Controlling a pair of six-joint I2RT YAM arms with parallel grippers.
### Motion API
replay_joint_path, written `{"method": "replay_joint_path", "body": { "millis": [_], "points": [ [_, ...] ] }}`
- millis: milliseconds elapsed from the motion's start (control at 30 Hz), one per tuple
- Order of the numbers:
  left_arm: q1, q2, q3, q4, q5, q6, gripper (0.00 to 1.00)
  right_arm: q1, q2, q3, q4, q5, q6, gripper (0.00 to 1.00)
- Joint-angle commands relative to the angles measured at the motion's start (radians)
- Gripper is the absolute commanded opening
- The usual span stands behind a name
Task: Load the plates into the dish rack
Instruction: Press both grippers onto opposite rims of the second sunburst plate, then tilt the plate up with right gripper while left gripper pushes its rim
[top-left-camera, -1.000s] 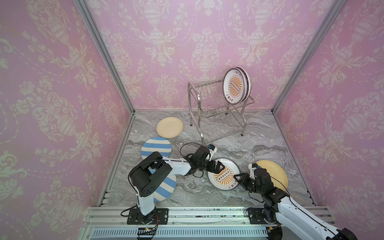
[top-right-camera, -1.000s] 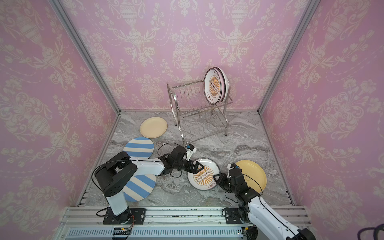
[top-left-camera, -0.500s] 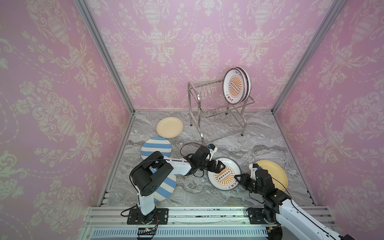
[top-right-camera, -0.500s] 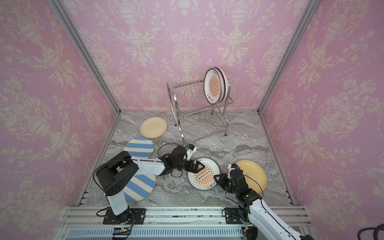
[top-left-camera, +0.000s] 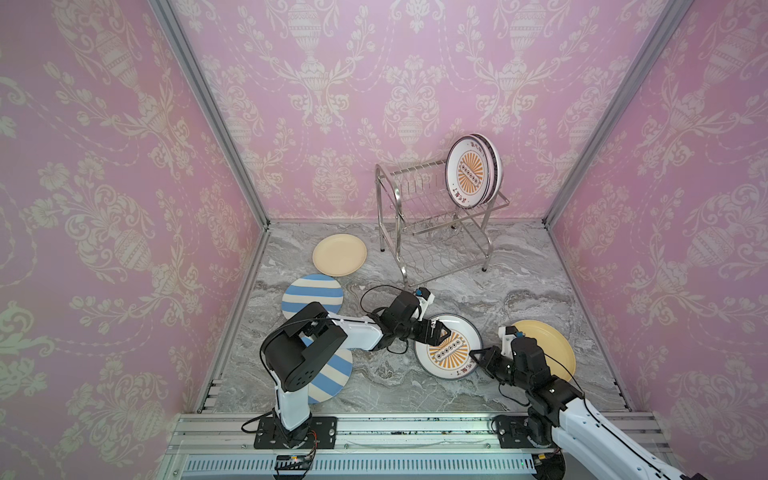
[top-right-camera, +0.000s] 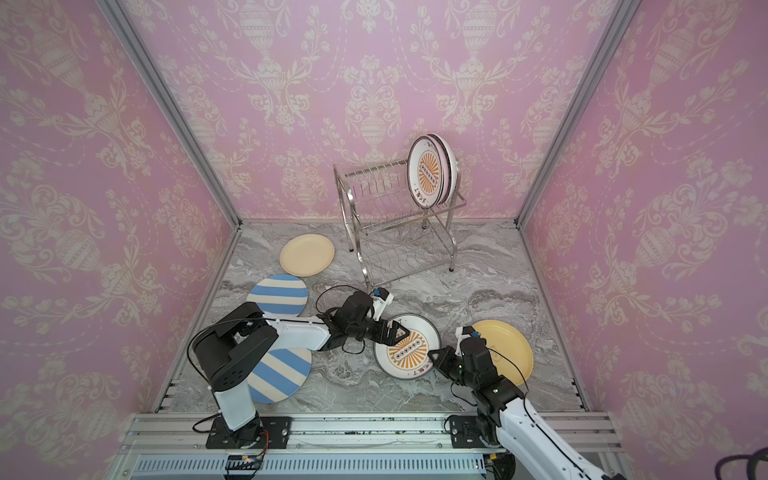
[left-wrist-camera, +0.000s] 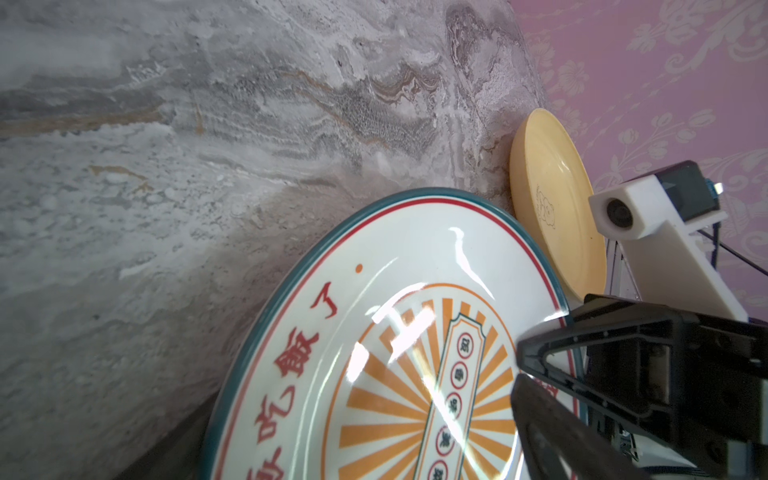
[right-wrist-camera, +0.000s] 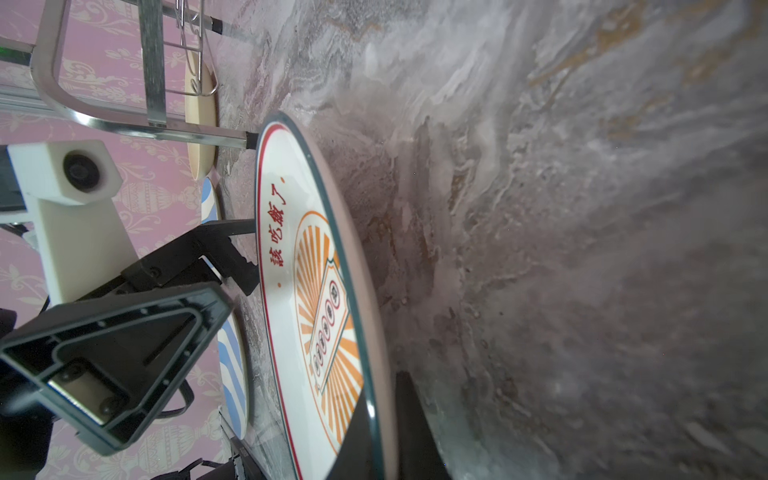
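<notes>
Pick-up step, by the look of it: raising the round white plate with the orange sunburst (top-left-camera: 451, 353) off the grey marble bench (top-left-camera: 519, 270), just in front of the shiny two-tier steel wire dish rack (top-left-camera: 424, 205). Pinched at the rim farther from the rack by the right gripper (top-left-camera: 474, 354), jaws shut tight with one over the plate's face and one beneath it, as the right wrist view shows. Met at the rim nearer the rack by the left gripper (top-left-camera: 442, 332), jaws wide open over the plate's face. Not pinching, at most pressing.

Next, probably: lifting clear, turning the plate on edge, carrying it up to the rack's upper tier and lowering it into a free slot. Calls for the left jaws to move away first and for a firm hold on a glossy rim, likely to slip.

In the rack: at the right end of the upper tier, a matching sunburst plate (top-left-camera: 469, 172) upright, with further rims packed behind it, too tight to count. Rest of that tier and the whole lower tier bare.

Flat on the bench:
- a cream-yellow round plate (top-left-camera: 339, 254) just left of the rack
- a blue-and-white striped round plate (top-left-camera: 312, 296) forward of that
- a second striped plate (top-left-camera: 332, 374) partly under the left arm, well forward of the rack
- a yellow round plate (top-left-camera: 552, 340) partly under the right arm, forward and right of the rack
</notes>
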Motion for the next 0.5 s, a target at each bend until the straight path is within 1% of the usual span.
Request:
{"method": "replay_joint_path", "body": {
  "millis": [0,67,167,267,400,467],
  "points": [
    [-0.013,-0.001,-0.012,0.019,0.026,-0.015,0.99,0.000,0.006,0.026,-0.117,0.008,-0.036,0.05],
    [-0.013,-0.008,-0.010,0.016,0.024,-0.010,0.99,-0.001,0.011,0.041,-0.130,0.008,-0.048,0.02],
    [-0.010,-0.025,0.000,-0.008,0.008,0.003,0.99,0.000,0.013,0.079,-0.171,0.015,-0.070,0.00],
    [-0.010,-0.082,-0.006,-0.065,-0.095,0.030,0.99,0.000,0.020,0.152,-0.272,0.032,-0.126,0.00],
    [-0.001,-0.185,-0.026,-0.179,-0.257,0.085,0.99,0.000,0.055,0.302,-0.474,0.106,-0.247,0.00],
    [0.016,-0.246,-0.041,-0.223,-0.310,0.099,0.99,-0.003,0.089,0.375,-0.534,0.130,-0.297,0.00]
  ]
}}
